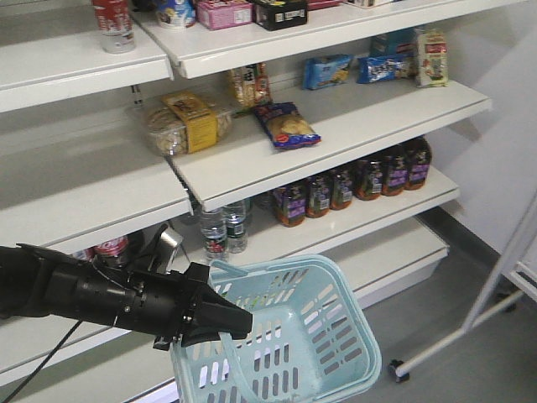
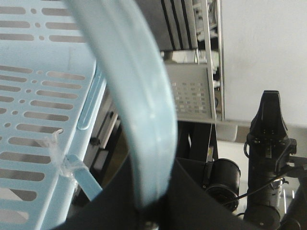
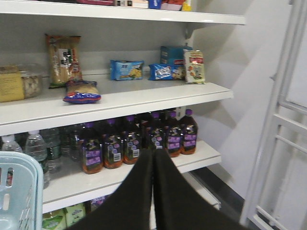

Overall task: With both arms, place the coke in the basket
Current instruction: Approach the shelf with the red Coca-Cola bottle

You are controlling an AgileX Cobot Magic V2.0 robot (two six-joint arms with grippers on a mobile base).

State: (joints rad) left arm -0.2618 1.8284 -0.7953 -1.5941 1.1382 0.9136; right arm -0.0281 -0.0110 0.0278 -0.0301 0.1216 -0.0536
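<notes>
Left gripper (image 1: 235,323) clamped on basket (image 1: 323,332) handle. Right gripper (image 3: 152,165) pressed together, empty. Coke (image 1: 113,25) stands upright on top shelf (image 1: 59,63), well above and left of left gripper, outside the right wrist view. Free right arm likely must reach up-left.

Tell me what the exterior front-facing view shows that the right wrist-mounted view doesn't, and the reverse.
Only the front view: the coke on the upper left shelf, and the left gripper shut on the basket handle. Only the right wrist view: the right gripper, shut and empty. Both: the basket, the purple-labelled bottles, the water bottles and the blue snack packs.
</notes>
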